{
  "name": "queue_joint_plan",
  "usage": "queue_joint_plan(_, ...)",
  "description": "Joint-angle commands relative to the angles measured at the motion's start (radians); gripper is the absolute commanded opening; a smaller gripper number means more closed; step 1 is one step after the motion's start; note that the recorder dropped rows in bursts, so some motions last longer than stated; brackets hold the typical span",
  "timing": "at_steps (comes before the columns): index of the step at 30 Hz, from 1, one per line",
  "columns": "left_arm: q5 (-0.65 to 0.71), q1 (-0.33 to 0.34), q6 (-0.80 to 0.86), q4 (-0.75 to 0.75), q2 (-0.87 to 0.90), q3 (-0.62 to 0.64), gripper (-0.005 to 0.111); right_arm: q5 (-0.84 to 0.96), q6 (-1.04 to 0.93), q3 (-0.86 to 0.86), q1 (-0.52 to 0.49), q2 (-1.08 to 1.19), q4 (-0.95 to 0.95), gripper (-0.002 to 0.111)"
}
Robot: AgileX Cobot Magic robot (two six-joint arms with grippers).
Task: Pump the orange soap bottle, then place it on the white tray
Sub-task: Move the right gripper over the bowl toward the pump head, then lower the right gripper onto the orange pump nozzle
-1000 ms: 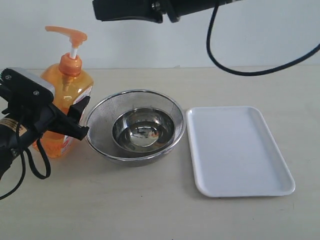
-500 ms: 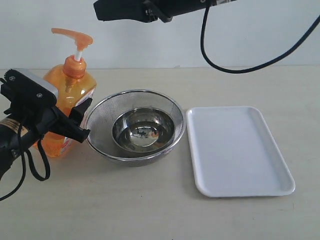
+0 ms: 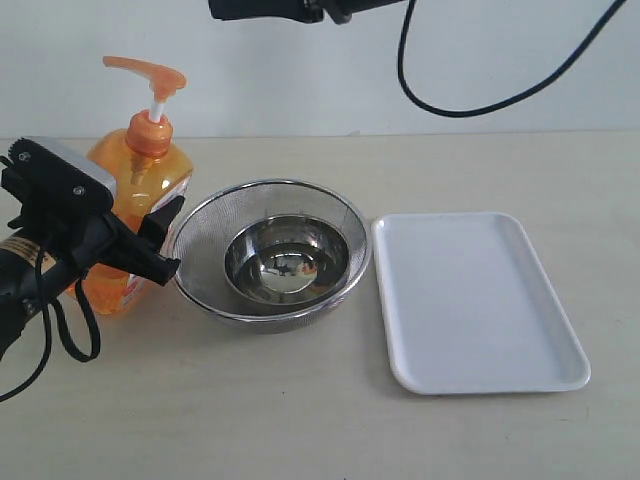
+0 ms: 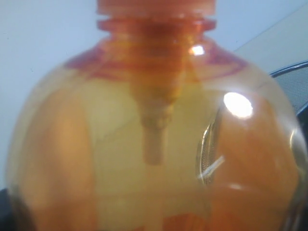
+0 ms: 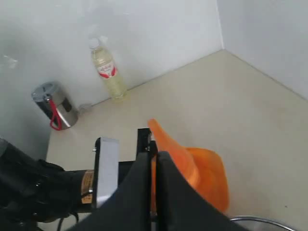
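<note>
A pale desk (image 3: 300, 420) carries everything. On its right side lies the white tray (image 3: 475, 300), flat, with nothing on it. Just beside the tray's left edge sits a round steel mesh bowl (image 3: 200, 235) with a smaller polished steel bowl (image 3: 287, 262) nested inside it. The orange soap bottle (image 3: 140, 185) stands at the far left of the desk, close against the mesh bowl's left rim and well apart from the tray. The left arm (image 3: 50, 225) reaches in from the left edge, and the left jaws are clamped on the bottle's body, one finger (image 3: 160, 215) showing in front of it. In the left wrist view the bottle (image 4: 144, 159) fills the picture, its dip tube visible through the orange liquid. The right arm (image 3: 300, 8) hangs along the top of the exterior view, a black cable (image 3: 450, 105) looping below it. The right jaws are pressed together, above the orange pump head (image 3: 150, 72) and clear of it. In the right wrist view a small clear drink bottle (image 5: 107, 70) and a steel cup (image 5: 55, 106) stand by the wall.
</note>
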Motion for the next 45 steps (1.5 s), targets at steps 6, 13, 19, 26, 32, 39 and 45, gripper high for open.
queue_joint_plan(6,-0.022,0.000,0.065,0.023,-0.017,-0.011,0.005,-0.063,0.020,-0.097,0.078,0.079,0.004,0.000)
queue_joint_plan(13,-0.018,0.000,0.066,0.046,-0.017,-0.011,0.005,0.006,-0.023,-0.099,0.140,0.079,0.004,0.000)
queue_joint_plan(19,-0.014,0.000,0.087,0.065,-0.017,-0.011,0.005,0.029,-0.032,-0.099,0.158,0.087,0.004,0.000)
queue_joint_plan(26,-0.014,0.000,0.097,0.068,-0.017,-0.011,0.005,0.032,-0.017,-0.099,0.159,0.146,0.004,0.000)
queue_joint_plan(32,-0.014,0.000,0.096,0.063,-0.017,-0.011,0.005,0.066,-0.032,-0.099,0.159,0.148,0.004,0.000)
queue_joint_plan(39,-0.011,0.000,0.096,0.064,-0.017,-0.011,0.005,0.153,-0.062,-0.099,0.159,0.148,0.004,0.000)
queue_joint_plan(45,-0.009,0.000,0.094,0.064,-0.017,-0.011,0.005,0.213,-0.082,-0.099,0.159,0.148,0.004,0.000)
